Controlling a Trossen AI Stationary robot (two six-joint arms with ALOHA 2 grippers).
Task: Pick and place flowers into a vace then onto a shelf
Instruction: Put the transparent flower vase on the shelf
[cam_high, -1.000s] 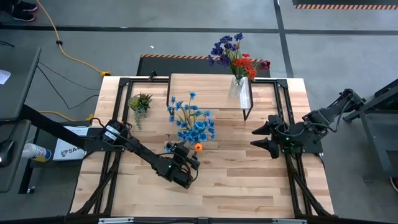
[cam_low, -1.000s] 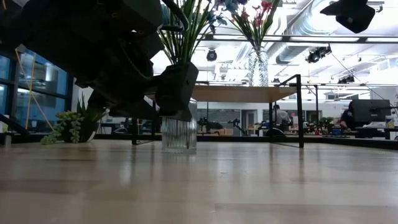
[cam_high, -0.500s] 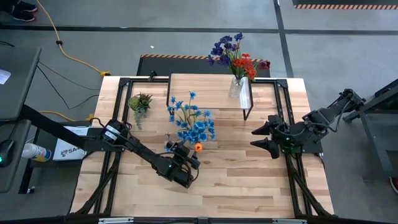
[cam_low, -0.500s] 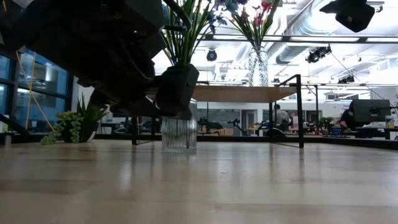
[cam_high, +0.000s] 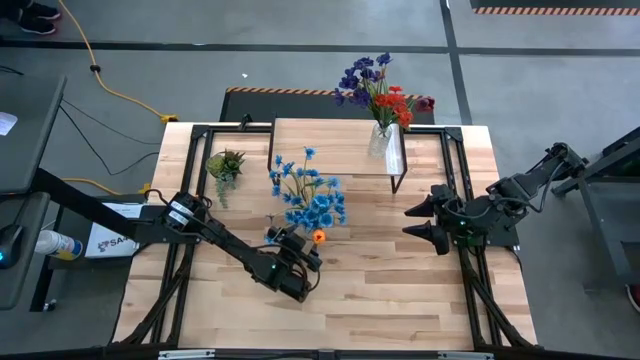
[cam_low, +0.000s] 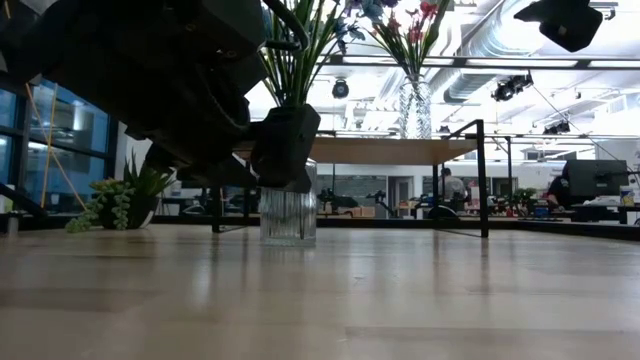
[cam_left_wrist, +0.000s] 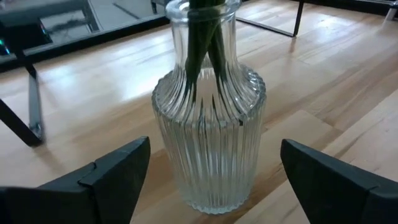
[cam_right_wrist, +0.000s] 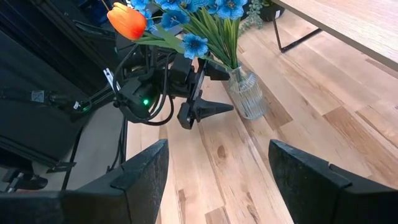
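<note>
your left tool (cam_left_wrist: 208, 180) stands with its jaws spread wide on either side of the ribbed glass vase (cam_left_wrist: 208, 140), and neither finger touches the glass in the wrist view. over the last second the jaws have widened a little more, while the arm itself has hardly shifted, so the vase is not gripped yet; you are lined up for a grasp, not in one. the vase stands upright on the worktop (cam_high: 400, 290), near its middle, with the blue flowers (cam_high: 312, 205) and their one orange bloom (cam_high: 319, 237) already in it, stems running down through the neck.

your right tool (cam_high: 420, 220) waits at the right side of the worktop, jaws apart and empty, pointing toward the middle; nothing about it has changed.

farther out, the shelf (cam_high: 330, 145) sits at the far edge, and a second vase with the red and purple flowers (cam_high: 382, 90) already stands on its right end. a small potted plant (cam_high: 226, 165) sits to the shelf's left, on the worktop.

by my reading, one bouquet is done and this blue one only needs lifting. close on the wide ribbed body, not the neck, and keep it upright, since the top-heavy blooms could tip it on the way over.
</note>
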